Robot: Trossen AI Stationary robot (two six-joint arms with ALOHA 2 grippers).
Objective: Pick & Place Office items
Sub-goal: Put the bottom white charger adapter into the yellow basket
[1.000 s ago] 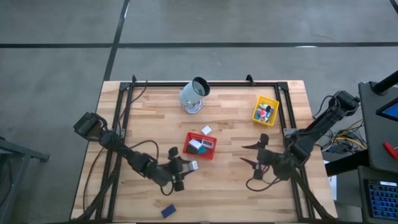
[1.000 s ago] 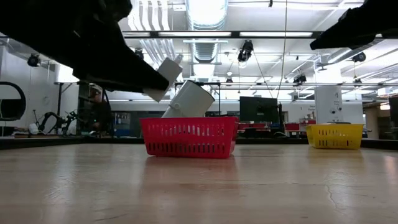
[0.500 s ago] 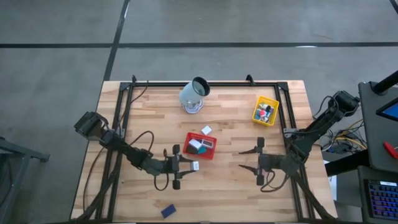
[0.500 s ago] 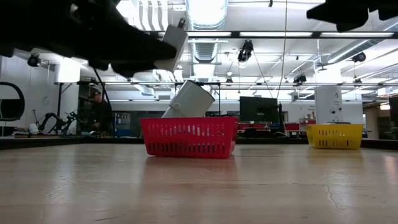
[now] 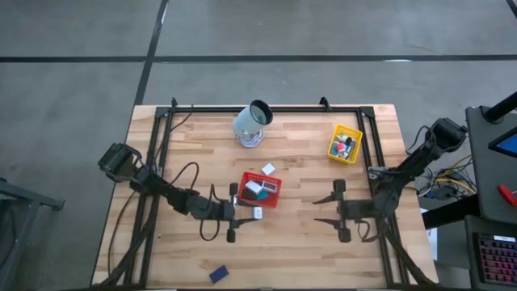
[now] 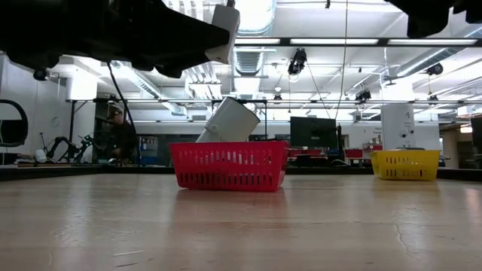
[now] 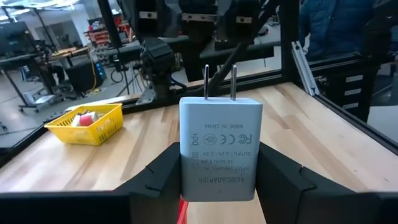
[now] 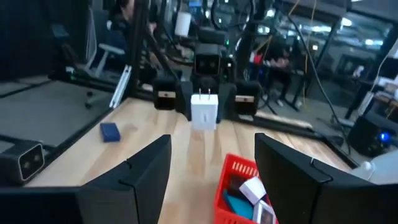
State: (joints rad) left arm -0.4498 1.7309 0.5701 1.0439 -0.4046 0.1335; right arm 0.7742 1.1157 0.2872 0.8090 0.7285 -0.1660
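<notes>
One white charger, "MADE IN CHINA", pinched by left hand; right hand spread.

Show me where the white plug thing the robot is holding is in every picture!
High view: white charger, near the red tray's lower-left corner.
Low view: up top.
Left wrist view: centre.
Right wrist view: middle, far off.
Shared landmark: the red tray.

White plug adapter, prongs forward, clamped in the left tool above the table.
</notes>
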